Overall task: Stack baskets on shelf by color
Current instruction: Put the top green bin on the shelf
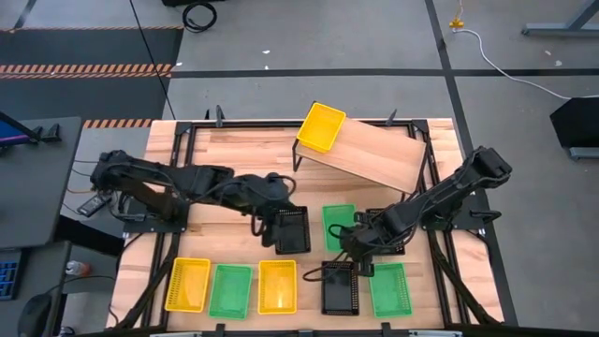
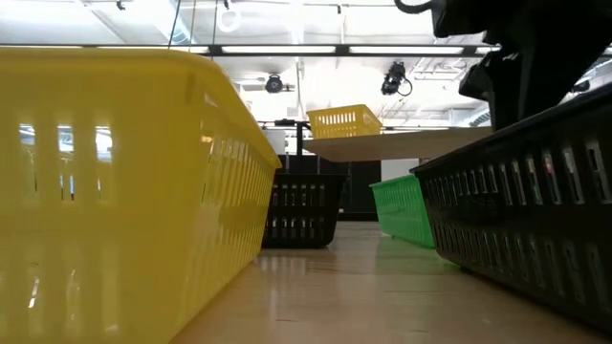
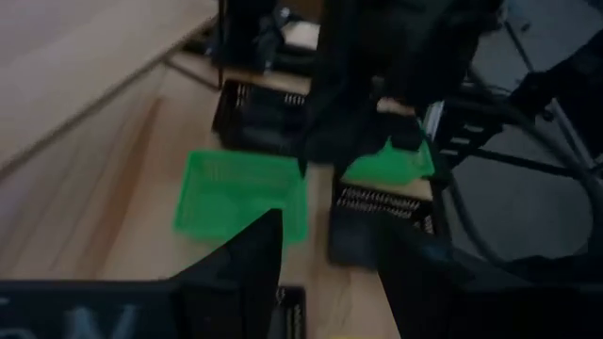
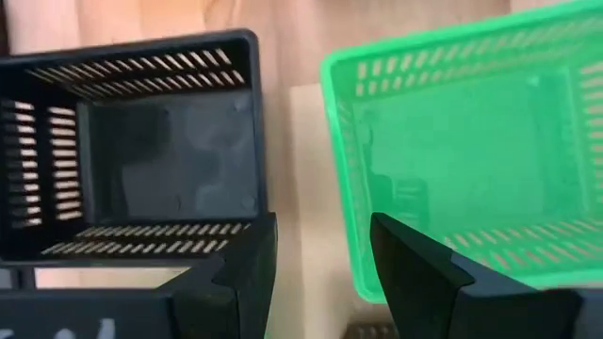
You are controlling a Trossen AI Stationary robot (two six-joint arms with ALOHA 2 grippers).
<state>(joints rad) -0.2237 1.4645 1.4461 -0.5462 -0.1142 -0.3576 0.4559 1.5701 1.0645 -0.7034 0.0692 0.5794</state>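
Note:
My left gripper (image 1: 278,223) is open over the left edge of a black basket (image 1: 293,230). A slotted black rim (image 3: 290,315) shows low between its fingers. My right gripper (image 4: 323,254) is open at the near right corner of a green basket (image 1: 339,225). A black basket (image 4: 132,141) lies just beside that gripper, on the side away from the green one. One yellow basket (image 1: 321,126) sits on the shelf's (image 1: 379,154) left end. Two yellow baskets (image 1: 187,284) (image 1: 278,285), two green ones (image 1: 230,290) (image 1: 389,288) and a black one (image 1: 339,285) rest on the tabletop along its near edge. My left gripper hangs over the black basket's left wall; whether a finger touches it I cannot tell. My right gripper comes from above with one finger (image 4: 405,259) inside the green basket's corner wall (image 4: 347,264) and the other outside. Whether they touch the wall I cannot tell.
A third black basket (image 1: 395,236) lies partly under my right arm. The shelf stands askew at the table's far right, most of its board bare. Bare planks (image 1: 225,154) lie at the far left. Black frame rails (image 1: 142,271) run along the table's edges.

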